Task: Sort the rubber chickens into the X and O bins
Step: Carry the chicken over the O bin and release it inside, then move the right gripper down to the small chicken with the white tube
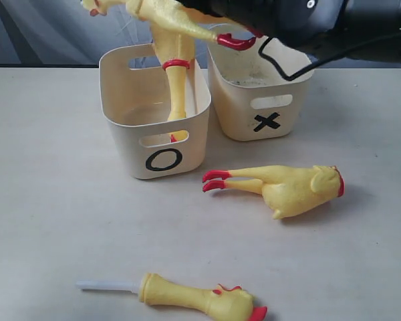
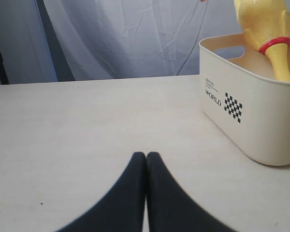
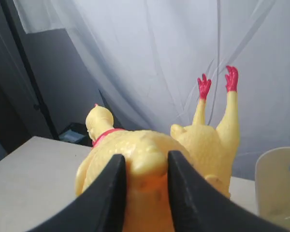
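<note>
My right gripper (image 3: 146, 157) is shut on the body of a yellow rubber chicken (image 3: 135, 142), held in the air above the bins; its head points away from the wrist. In the exterior view this chicken (image 1: 194, 28) hangs over the O bin (image 1: 162, 160), red feet toward the X bin (image 1: 267, 121). A second chicken (image 1: 177, 87) stands head down inside the O bin, legs up (image 3: 208, 140). A third chicken (image 1: 291, 188) lies on the table in front of the X bin. A small chicken with a white tube (image 1: 200, 301) lies at the front edge. My left gripper (image 2: 146, 155) is shut and empty over bare table.
The right arm (image 1: 301, 17) with its black cable spans the top right above the X bin. The O bin's side wall (image 2: 246, 116) stands near the left gripper. Grey curtain hangs behind the table.
</note>
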Available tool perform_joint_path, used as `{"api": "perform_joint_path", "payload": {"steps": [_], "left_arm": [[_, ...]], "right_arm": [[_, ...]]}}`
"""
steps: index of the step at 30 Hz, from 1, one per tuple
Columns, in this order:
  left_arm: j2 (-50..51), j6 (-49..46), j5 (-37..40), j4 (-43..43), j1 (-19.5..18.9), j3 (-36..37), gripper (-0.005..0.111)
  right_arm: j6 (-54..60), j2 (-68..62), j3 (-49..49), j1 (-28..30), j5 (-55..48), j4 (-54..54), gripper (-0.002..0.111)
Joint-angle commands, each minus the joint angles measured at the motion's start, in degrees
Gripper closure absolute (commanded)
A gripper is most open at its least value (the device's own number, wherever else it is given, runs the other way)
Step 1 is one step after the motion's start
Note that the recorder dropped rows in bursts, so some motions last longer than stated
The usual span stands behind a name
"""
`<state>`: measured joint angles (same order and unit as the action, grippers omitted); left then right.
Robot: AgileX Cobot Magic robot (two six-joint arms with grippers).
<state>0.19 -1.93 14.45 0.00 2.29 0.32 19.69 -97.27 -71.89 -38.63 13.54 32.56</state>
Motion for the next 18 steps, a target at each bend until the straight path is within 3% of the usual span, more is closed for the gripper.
{"api": "perform_joint_path", "payload": {"steps": [1,8,14,18], "left_arm": [[-0.19,0.37,-0.76,0.00,0.17,-0.32,0.107],[-0.19,0.37,-0.76,0.00,0.17,-0.32,0.107],[-0.19,0.37,-0.76,0.00,0.17,-0.32,0.107],[-0.19,0.37,-0.76,0.00,0.17,-0.32,0.107]], "right_arm": [[-0.80,-2.74,-1.05,0.23,-0.20,0.12,0.093],[-0.92,-4.92,-1.05,0.23,-3.91,-0.02,0.092],[-1.83,-6.06,-1.05,-1.72,-6.62,0.23,0.067],[-1.83,-6.31,-1.05,-2.70,-5.83,0.23,0.066]]}}
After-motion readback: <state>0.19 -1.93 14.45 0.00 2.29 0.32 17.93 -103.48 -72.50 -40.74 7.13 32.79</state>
